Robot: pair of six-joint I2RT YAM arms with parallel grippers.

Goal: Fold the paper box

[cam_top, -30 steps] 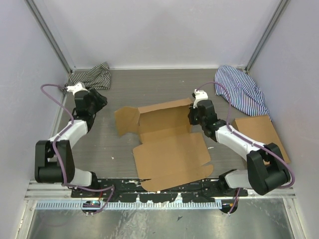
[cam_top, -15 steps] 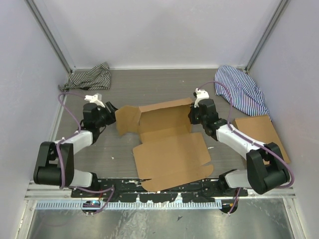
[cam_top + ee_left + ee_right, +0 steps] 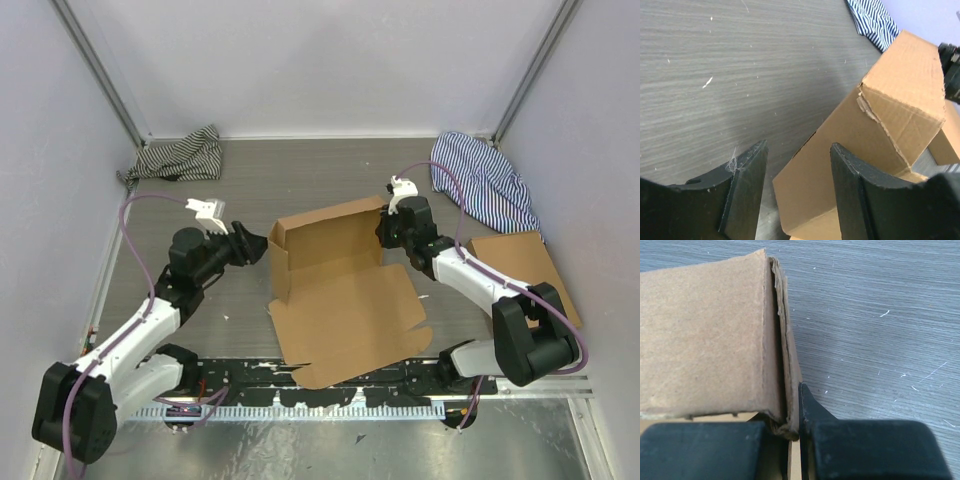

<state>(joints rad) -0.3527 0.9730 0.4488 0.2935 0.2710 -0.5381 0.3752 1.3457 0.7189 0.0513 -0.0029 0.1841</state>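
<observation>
Wall of the paper box (image 3: 340, 300) sits pinched in the right gripper (image 3: 385, 232); left gripper (image 3: 256, 243), 2 fingers (image 3: 747, 190) apart, seemingly touches its raised flap.

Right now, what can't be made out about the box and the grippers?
- Top external: the right gripper fingertips, hidden under its own wrist.
- Left wrist: whether the left gripper touches the paper box; the depth between them is unclear.
- Right wrist: the box's inside, hidden behind the wall being clamped.
</observation>
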